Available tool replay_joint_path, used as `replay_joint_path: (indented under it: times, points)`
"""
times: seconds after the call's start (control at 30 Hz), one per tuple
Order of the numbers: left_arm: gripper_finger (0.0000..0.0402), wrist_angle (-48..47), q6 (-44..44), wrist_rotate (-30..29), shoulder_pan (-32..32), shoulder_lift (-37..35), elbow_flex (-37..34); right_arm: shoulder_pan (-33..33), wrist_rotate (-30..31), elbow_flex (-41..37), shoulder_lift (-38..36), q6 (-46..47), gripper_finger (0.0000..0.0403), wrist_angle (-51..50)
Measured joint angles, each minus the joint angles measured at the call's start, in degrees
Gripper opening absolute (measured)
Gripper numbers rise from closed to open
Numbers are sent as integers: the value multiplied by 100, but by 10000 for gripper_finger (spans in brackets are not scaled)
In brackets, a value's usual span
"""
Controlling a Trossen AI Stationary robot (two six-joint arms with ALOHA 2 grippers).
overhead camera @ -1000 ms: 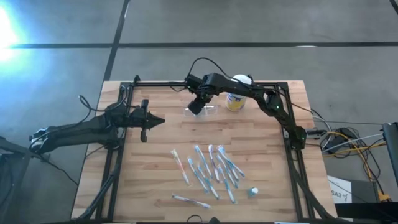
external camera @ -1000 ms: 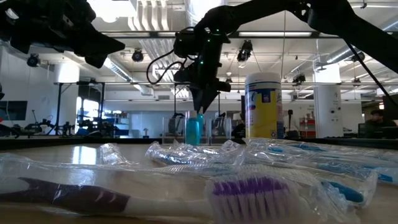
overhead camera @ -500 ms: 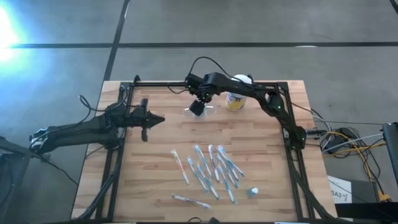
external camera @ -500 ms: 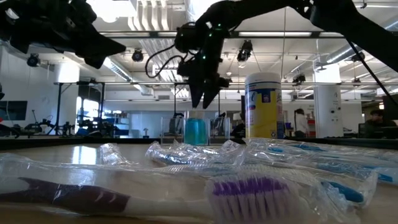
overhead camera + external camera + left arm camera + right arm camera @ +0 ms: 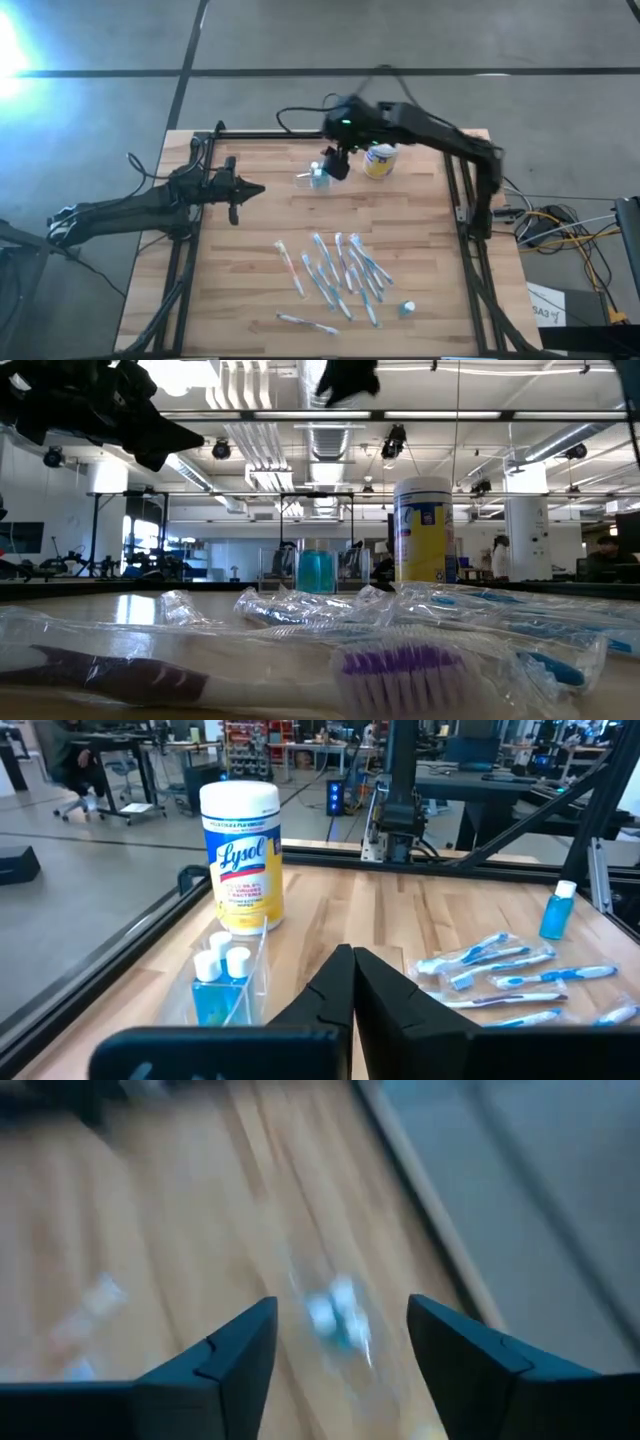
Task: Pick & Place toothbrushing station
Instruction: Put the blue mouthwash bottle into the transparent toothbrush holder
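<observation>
Clear plastic, the toothbrushing station (image 5: pixel 318 177) stands near the table's far edge beside the white-lidded canister (image 5: pixel 379 160); the right gripper (image 5: pixel 338 160), spread and empty, hangs seemingly high above it, nearer than the shut left gripper (image 5: pixel 236 192).

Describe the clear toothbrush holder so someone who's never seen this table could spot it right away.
Start at the far edge of the wooden table and find the white-lidded canister with the yellow label. Right beside it, toward the left arm's side, stands the clear holder. Unlike the wrapped toothbrushes lying mid-table, it is see-through and holds small blue bottles with white caps.
</observation>
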Motion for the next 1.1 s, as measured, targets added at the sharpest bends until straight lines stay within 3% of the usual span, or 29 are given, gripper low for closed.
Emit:
replay_joint_path:
  times: [0.23,0.37,0.5,0.67,0.83,1.1]
  points:
    - [16,6,0,33,0,0,0,1201,235,-2068,-2078,-1090,149,1822]
    - [8,10,145,468,0,19,0,1397,110,-3797,-3420,-1066,85,2839]
    - [4,16,141,528,-2,95,25,1439,-75,-5622,-4604,-666,20,3673]
    - [19,35,110,736,-22,373,222,1432,-8,-7681,-5731,-368,13,4822]
    - [26,-27,146,921,-237,1126,803,1421,-28,-9178,-6641,-440,12,6298]
    - [10,-283,268,1062,-403,2074,1633,1338,-84,-9721,-7924,-479,12,6272]
